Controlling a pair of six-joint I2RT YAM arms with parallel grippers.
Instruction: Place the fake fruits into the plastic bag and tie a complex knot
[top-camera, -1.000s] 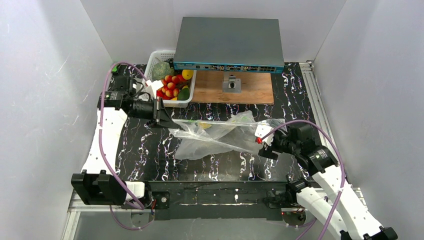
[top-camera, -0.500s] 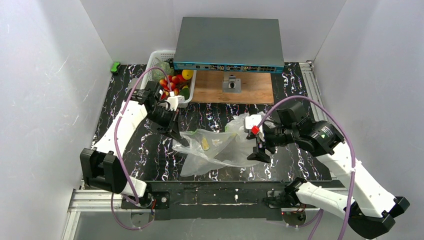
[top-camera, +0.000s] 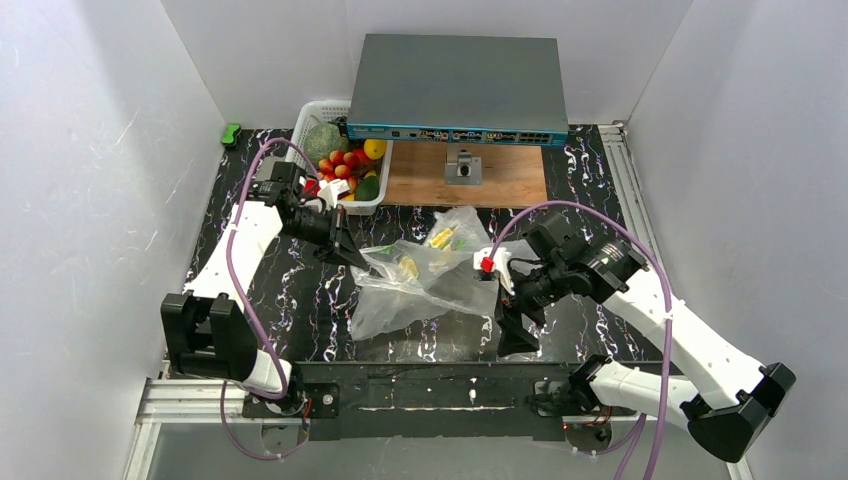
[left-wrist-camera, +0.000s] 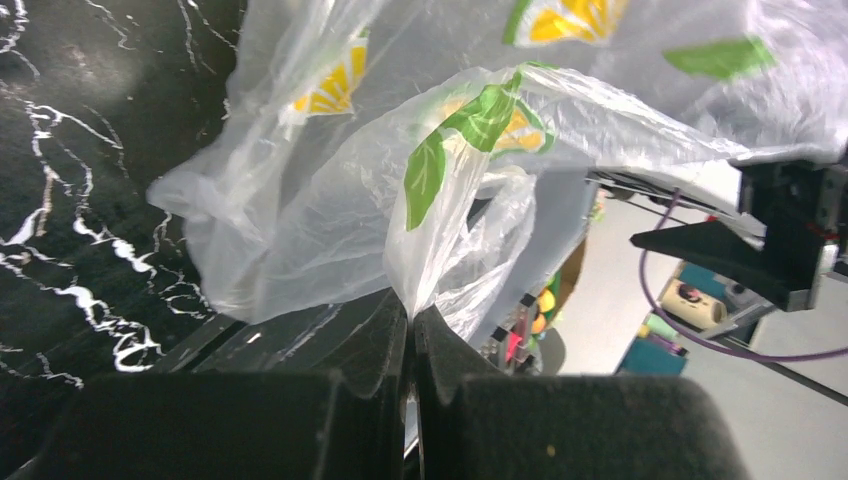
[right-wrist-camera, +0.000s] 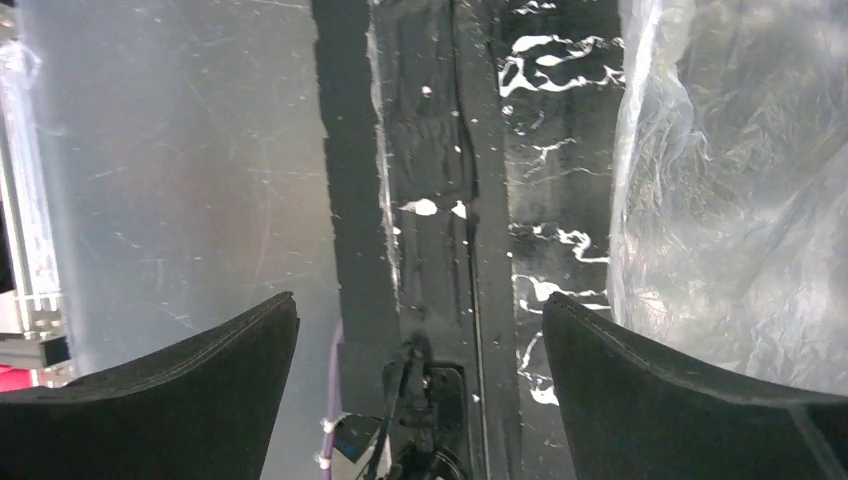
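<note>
From above, the plastic bag (top-camera: 425, 285) lies crumpled in the middle of the black marbled table (top-camera: 260, 290), between the two arms. The left gripper (top-camera: 352, 258) meets its left edge, and the right gripper (top-camera: 512, 325) hangs just beside its right side, pointing toward the near table edge. The fake fruits (top-camera: 346, 172) sit in a white basket (top-camera: 305, 122) at the far left, next to a grey network switch (top-camera: 455, 85) that stands over a wooden board (top-camera: 500, 180). At the left wrist, the fingers (left-wrist-camera: 370, 340) are pressed together on a bunched fold of the bag, printed with lemon slices and green leaves. At the right wrist, the fingers (right-wrist-camera: 690, 400) are spread wide with nothing between them, and the bag shows to their right.
</note>
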